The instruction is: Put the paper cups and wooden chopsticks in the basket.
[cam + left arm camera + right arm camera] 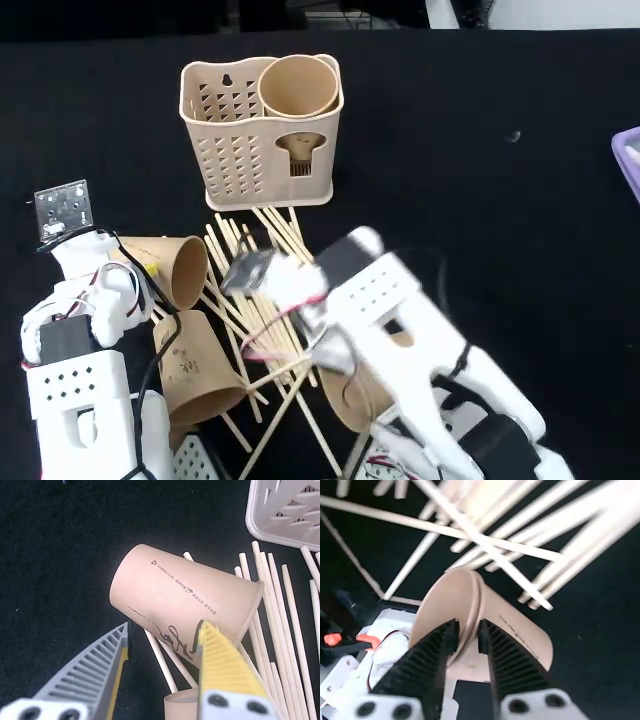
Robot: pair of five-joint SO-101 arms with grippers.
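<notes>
The beige slotted basket [240,165] stands at the back with one paper cup [298,85] upright inside. Wooden chopsticks [255,300] lie in a crossed heap in front of it. A second paper cup [175,595] lies on its side at the heap's left edge [178,265]. My left gripper [164,627] is open, both fingertips at the near side of that cup. A third cup [195,372] lies nearer the front. My right gripper [468,626] is shut on the rim of a fourth paper cup [515,630], which shows under the right arm [365,400].
A purple container [628,155] sits at the right edge of the black table. The basket's corner [285,510] and several chopsticks [280,620] lie just beyond the left gripper's cup. More chopsticks [520,530] cross past the right gripper.
</notes>
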